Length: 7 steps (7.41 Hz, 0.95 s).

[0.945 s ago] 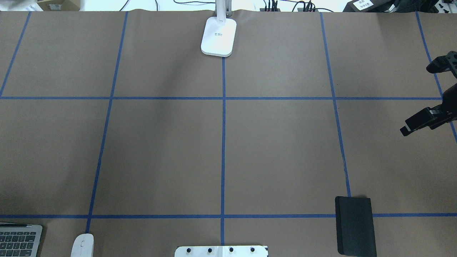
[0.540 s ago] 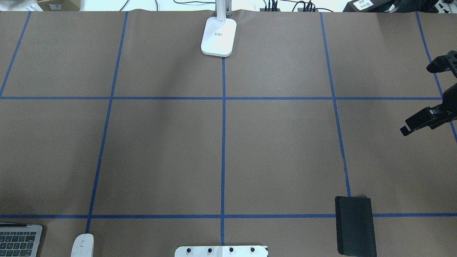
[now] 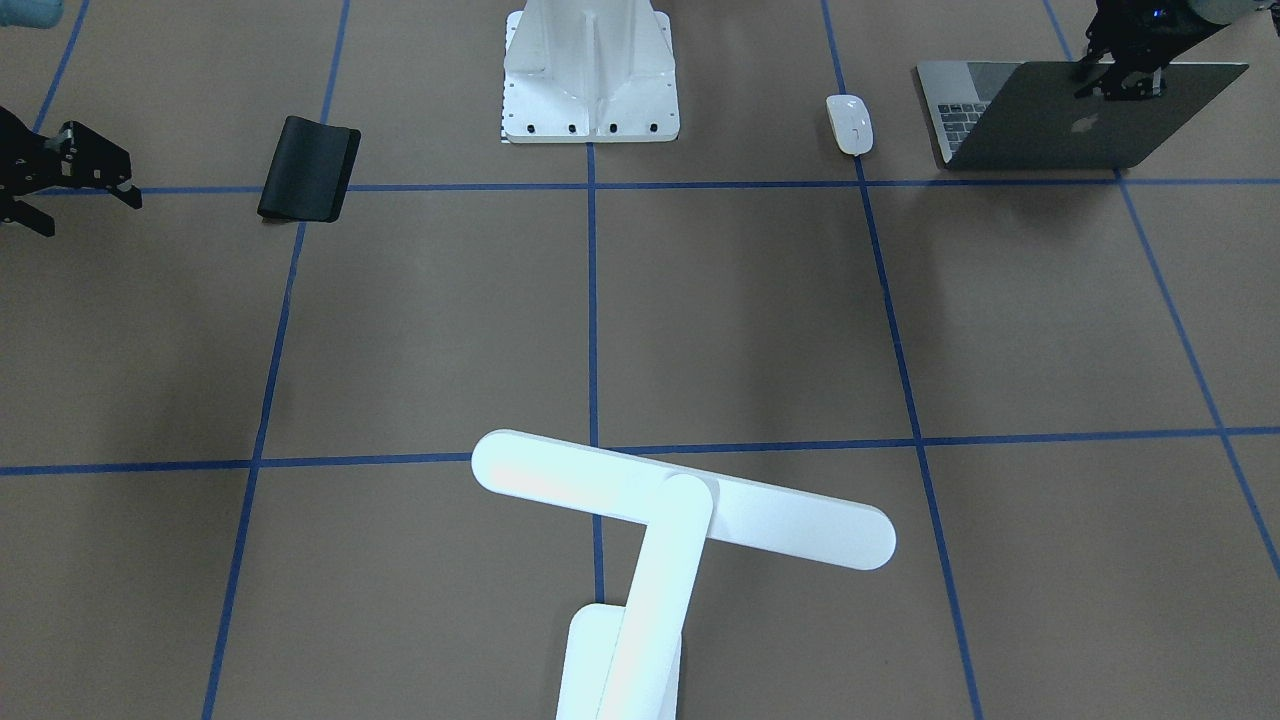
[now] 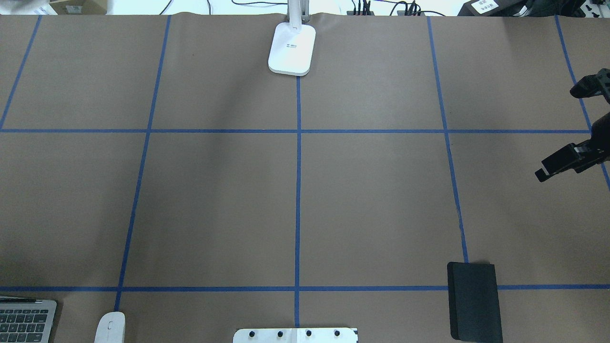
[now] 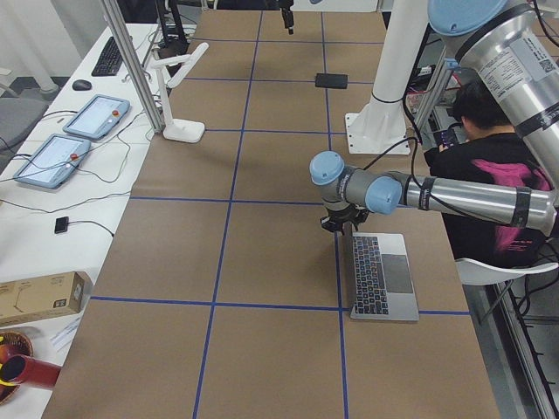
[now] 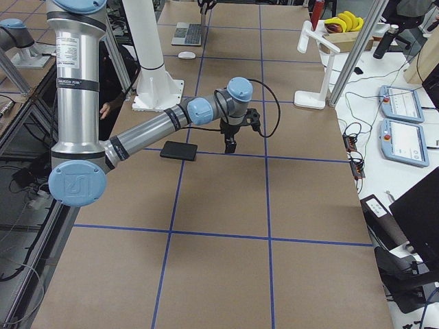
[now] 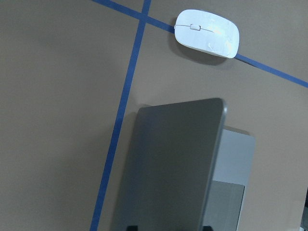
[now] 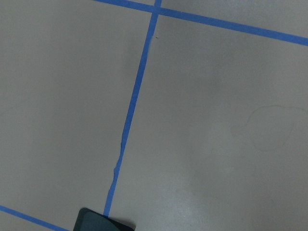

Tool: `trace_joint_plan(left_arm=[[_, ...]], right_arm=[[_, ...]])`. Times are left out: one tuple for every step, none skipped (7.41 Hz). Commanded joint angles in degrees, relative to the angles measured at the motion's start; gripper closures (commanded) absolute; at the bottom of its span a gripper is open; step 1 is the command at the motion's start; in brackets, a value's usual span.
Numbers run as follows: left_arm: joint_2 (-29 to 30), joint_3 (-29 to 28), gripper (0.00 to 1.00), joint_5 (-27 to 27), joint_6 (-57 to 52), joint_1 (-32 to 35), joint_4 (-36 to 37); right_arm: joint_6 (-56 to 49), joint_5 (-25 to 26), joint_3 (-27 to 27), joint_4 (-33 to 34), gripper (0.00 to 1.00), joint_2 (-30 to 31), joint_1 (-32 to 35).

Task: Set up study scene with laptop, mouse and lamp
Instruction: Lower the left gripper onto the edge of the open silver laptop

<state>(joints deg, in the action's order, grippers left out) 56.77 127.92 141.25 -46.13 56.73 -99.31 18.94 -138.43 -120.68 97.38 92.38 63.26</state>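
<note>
— Brown paper covers the table (image 3: 740, 310), and blue tape lines (image 3: 592, 300) cross it. Where is the laptop (image 3: 1060, 125)?
— In the upper right of the front-facing view. It is grey. Its lid is part way up, and the pale apple on its back shows. Some black keys peek out to the left of the lid.
— What is at the top of it?
— The left gripper (image 3: 1115, 90) is at the top edge of the lid. In the left wrist view its two dark fingertips (image 7: 132, 227) show at the bottom, apart from each other, with the back of the lid between them. It is not squeezing the lid.
— And the mouse (image 3: 849, 124)?
— It is white and lies flat on a blue line, near the laptop on its left in the front-facing view. The two do not touch.
— The lamp (image 3: 680, 497)?
— It stands at the bottom middle of that view, white, with its long bar head over a blue line crossing. It is well apart from the laptop and the mouse.
— What about the other arm?
— The right gripper (image 4: 556, 133) hangs at the right edge of the overhead view. Its fingers are wide apart and hold nothing.
— Anything else?
— A black mat (image 4: 474, 302) lies in the lower right of the overhead view. A white pedestal (image 3: 590, 70) stands at the top middle of the front-facing view, between the mat and the mouse.
</note>
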Motion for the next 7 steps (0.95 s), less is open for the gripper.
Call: trace_joint_plan(left_arm=[[0.09, 0.40, 0.76, -0.01, -0.19, 0.66, -0.10], [0.09, 0.40, 0.81, -0.01, -0.19, 1.71, -0.62], [0.00, 0.40, 0.84, -0.01, -0.45, 2.06, -0.97], [-0.26, 0.31, 0.88, -0.01, -1.67, 3.11, -0.89], [-0.26, 0.40, 0.88, -0.01, -1.85, 3.38, -0.89], [-0.26, 0.40, 0.88, -0.01, -1.94, 3.56, -0.97], [-0.26, 0.66, 0.88, -0.01, -2.90, 4.61, -0.89]], right_arm=[[-0.39, 0.00, 0.27, 0.00, 0.00, 0.17, 0.02], [-0.48, 0.00, 0.36, 0.00, 0.00, 0.17, 0.02], [-0.49, 0.00, 0.36, 0.00, 0.00, 0.08, 0.02], [-0.49, 0.00, 0.45, 0.00, 0.00, 0.25, 0.02], [-0.49, 0.00, 0.45, 0.00, 0.00, 0.34, 0.02], [-0.49, 0.00, 0.45, 0.00, 0.00, 0.34, -0.07], [-0.49, -0.09, 0.45, 0.00, 0.00, 0.25, 0.02]])
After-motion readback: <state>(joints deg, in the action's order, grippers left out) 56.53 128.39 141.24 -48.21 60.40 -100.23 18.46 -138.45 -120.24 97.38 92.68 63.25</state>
